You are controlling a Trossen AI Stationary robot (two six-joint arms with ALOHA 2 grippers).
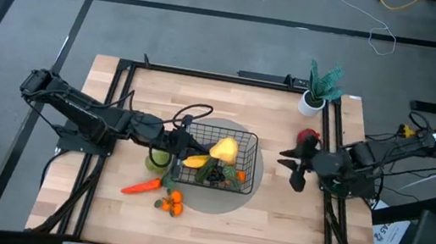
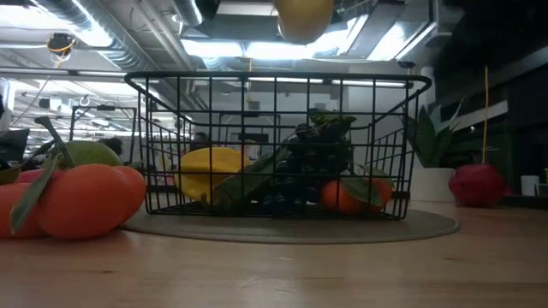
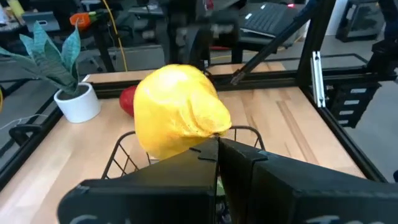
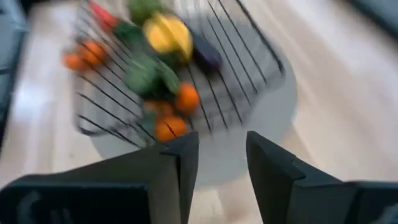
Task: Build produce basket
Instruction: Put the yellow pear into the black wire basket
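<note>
The black wire basket (image 1: 229,165) sits on a grey round mat. It holds a yellow piece (image 2: 212,174), dark grapes (image 2: 310,158) and small oranges (image 2: 346,196). My left gripper (image 1: 201,147) reaches in from the table's left and is shut on a yellow fruit (image 1: 224,149) above the basket. That yellow fruit (image 2: 304,15) hangs well over the rim in the low view. The carrot (image 1: 140,186), a green pear (image 1: 159,159) and small oranges (image 1: 171,203) lie left of and near the basket. The red apple (image 1: 308,137) rests by my right gripper (image 1: 293,167), which is open and holds nothing. My left gripper (image 3: 214,146) holds the yellow fruit (image 3: 177,112) by its lower side (image 3: 199,138), pinched at the finger ends. The fingers come nearly level from the table's left. The gripper body hides the exact place of contact. The fruit is lifted clear above the basket.
A teal potted plant (image 1: 321,89) in a white pot stands at the far right corner. A black frame (image 1: 122,74) rails the table edges. Bare wood lies near the front edge and between the basket and my right gripper.
</note>
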